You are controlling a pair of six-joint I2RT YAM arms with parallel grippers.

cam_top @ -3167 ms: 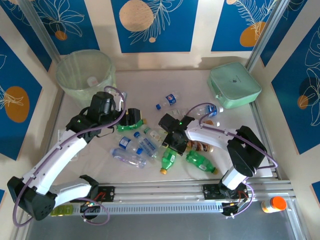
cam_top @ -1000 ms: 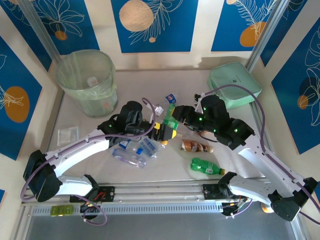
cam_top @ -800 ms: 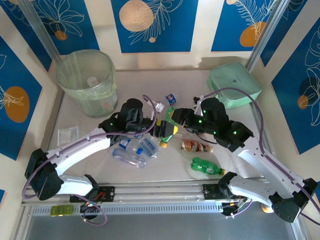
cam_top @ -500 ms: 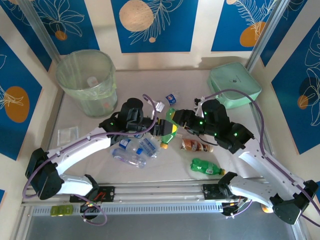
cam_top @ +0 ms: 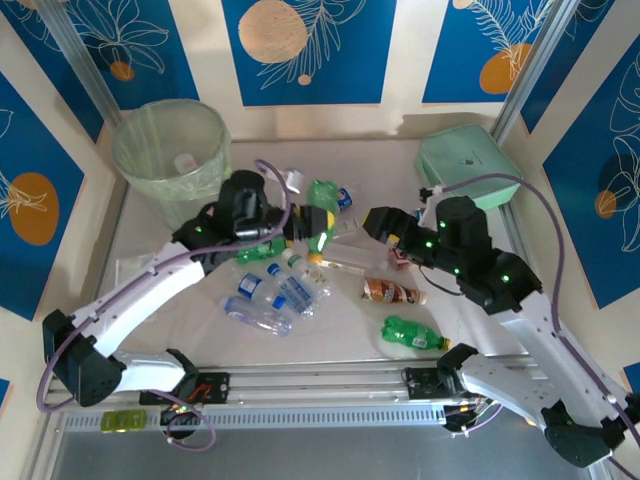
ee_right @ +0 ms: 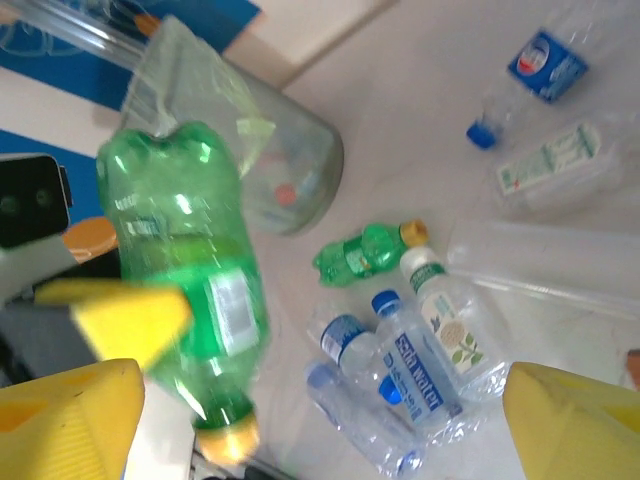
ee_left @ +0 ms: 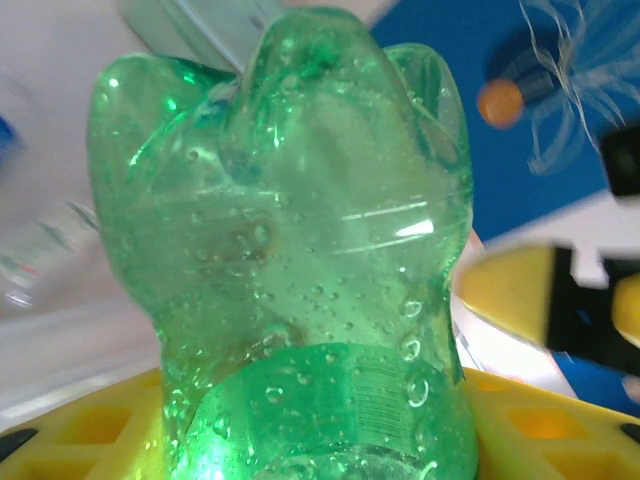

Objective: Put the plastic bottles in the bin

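Clamping green bottle (cam_top: pixel 322 195) in left gripper (cam_top: pixel 316 226), above other bottles (cam_top: pixel 275 295), base far, cap near. Holding right gripper (cam_top: pixel 383 222) apart and empty, just beside. Facing bin (cam_top: pixel 128 165) well off far-left, nearer left arm: probably its carry.

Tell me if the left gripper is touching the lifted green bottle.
Touching: in the left wrist view the green bottle sits clamped in the left gripper, yellow fingers against it.
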